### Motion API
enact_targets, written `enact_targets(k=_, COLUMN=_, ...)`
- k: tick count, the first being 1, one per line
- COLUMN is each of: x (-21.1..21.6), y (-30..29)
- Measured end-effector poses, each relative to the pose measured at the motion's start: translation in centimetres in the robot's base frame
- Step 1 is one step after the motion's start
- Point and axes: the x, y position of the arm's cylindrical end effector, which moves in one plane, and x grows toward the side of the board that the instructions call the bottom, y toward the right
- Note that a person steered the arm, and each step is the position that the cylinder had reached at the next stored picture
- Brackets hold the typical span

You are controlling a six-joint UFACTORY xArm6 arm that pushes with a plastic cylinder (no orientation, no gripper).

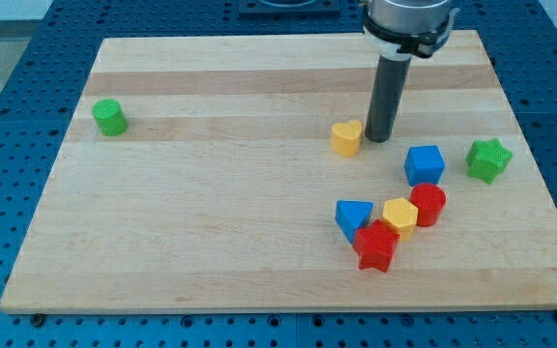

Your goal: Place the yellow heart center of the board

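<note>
The yellow heart (346, 138) lies on the wooden board (211, 222), right of the middle and toward the view's top. My tip (379, 139) stands just to the heart's right, touching it or nearly so. The dark rod rises from there to the arm's head at the view's top edge.
A blue cube (424, 164) and a green star (488, 159) lie at the right. Below them cluster a blue triangle (353, 217), a yellow hexagon (399, 217), a red cylinder (428, 204) and a red star (375, 246). A green cylinder (109, 117) sits far left.
</note>
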Motion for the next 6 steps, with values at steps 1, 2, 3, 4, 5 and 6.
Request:
enact_targets(k=1, x=-0.1, y=-0.5)
enact_targets(k=2, x=-0.2, y=-2.6)
enact_targets(k=3, x=-0.2, y=-5.8)
enact_targets(k=4, x=-0.2, y=-9.1)
enact_targets(k=5, x=-0.2, y=-10.4)
enact_targets(k=6, x=1.4, y=-6.6)
